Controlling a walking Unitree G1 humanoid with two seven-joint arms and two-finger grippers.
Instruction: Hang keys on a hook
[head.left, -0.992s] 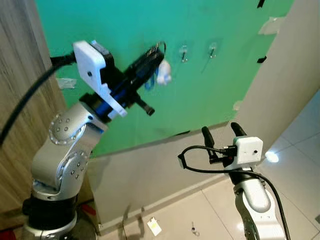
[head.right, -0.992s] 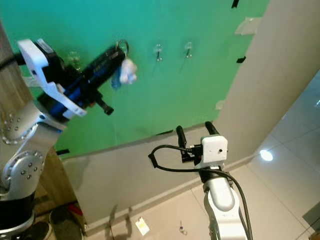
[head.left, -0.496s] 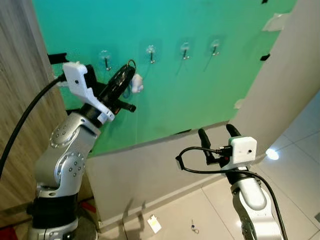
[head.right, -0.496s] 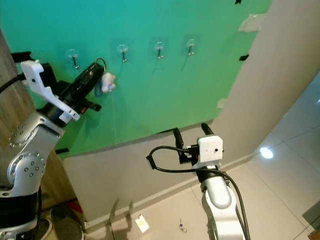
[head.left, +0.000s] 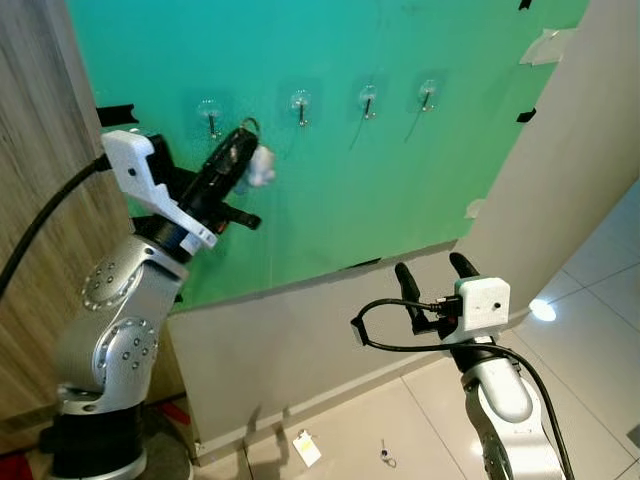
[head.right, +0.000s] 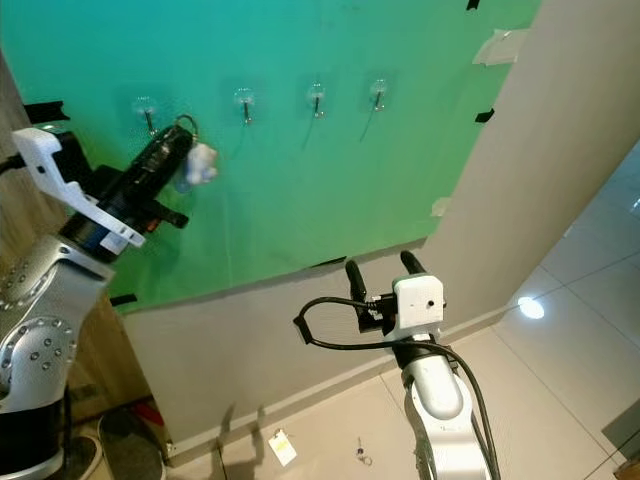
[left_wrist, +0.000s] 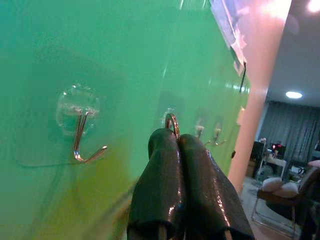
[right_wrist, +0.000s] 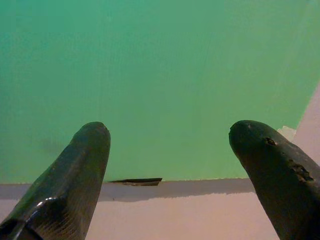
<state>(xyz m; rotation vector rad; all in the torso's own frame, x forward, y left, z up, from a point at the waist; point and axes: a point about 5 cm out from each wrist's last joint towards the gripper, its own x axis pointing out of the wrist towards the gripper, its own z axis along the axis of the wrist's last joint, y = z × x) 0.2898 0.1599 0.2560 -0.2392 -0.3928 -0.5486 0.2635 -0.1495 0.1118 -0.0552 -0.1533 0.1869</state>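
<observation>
So the left end effector (head.left: 240, 143) is raised up against the green wall panel (head.left: 400, 150), fingers pinched tight together on the keys (head.left: 258, 166). You can see the metal key ring (left_wrist: 172, 123) poking out just past the fingertips in the left wrist view, and in the head views a whitish fob dangling just beside the tips, on the side toward the other hooks. There's a row of four clear stick-on hooks on the panel. The leftmost hook (head.left: 210, 114) sits just above and a bit to the left of the end effector tips, close but not touching as far as I can tell; the ring isn't over it yet. The second hook (head.left: 300, 103) is up and off to the right of the tips. The right end effector (head.left: 434, 277) is parked low and well apart from all that, pointing at the bottom edge of the green panel, fingers spread wide with nothing in them. Down on the tiled floor (head.left: 420, 420) below it there's a small white tag (head.left: 308, 449).
</observation>
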